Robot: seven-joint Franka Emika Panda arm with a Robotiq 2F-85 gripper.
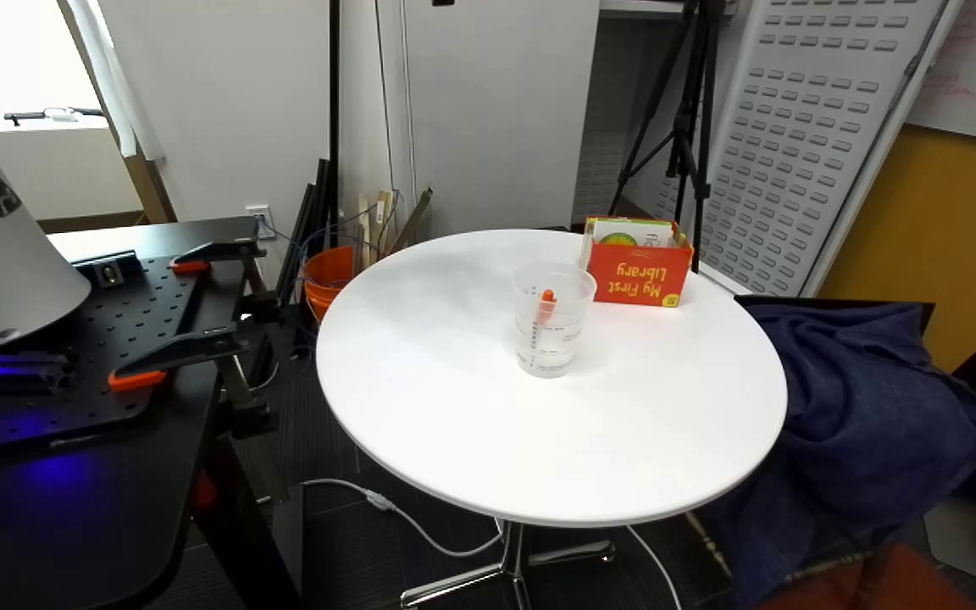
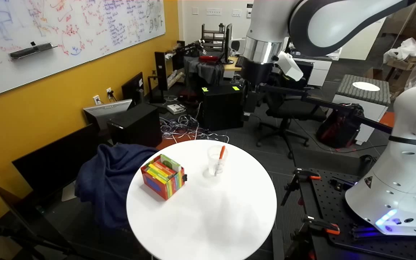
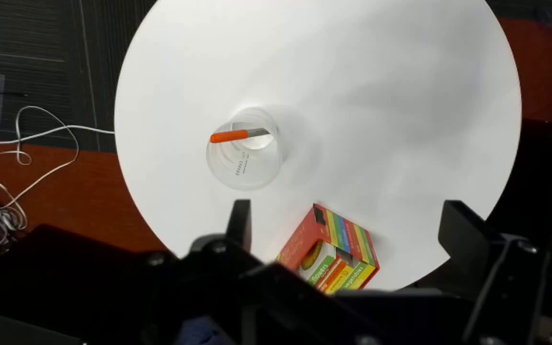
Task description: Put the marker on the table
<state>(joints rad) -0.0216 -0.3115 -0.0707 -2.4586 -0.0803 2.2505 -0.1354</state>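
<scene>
The orange marker with a grey end stands tilted inside the clear cup, its orange end at the rim. The marker shows in both exterior views (image 1: 546, 305) (image 2: 222, 152) and the wrist view (image 3: 230, 136). The clear cup (image 1: 571, 326) (image 2: 213, 159) (image 3: 257, 167) stands upright on the round white table (image 1: 488, 449) (image 2: 200, 224) (image 3: 376, 120). My gripper (image 3: 349, 223) is open, with nothing between its wide-apart fingers, high above the table. In an exterior view the gripper (image 2: 246, 112) hangs beyond the table's far edge; in the other picture it is out of frame.
A red box of small books (image 1: 636, 275) (image 2: 155, 184) (image 3: 302, 242) stands on the table near the cup. A dark blue cloth (image 1: 869, 415) (image 2: 112, 177) hangs beside the table. The black desk (image 1: 107, 525) with clamps holds the robot base.
</scene>
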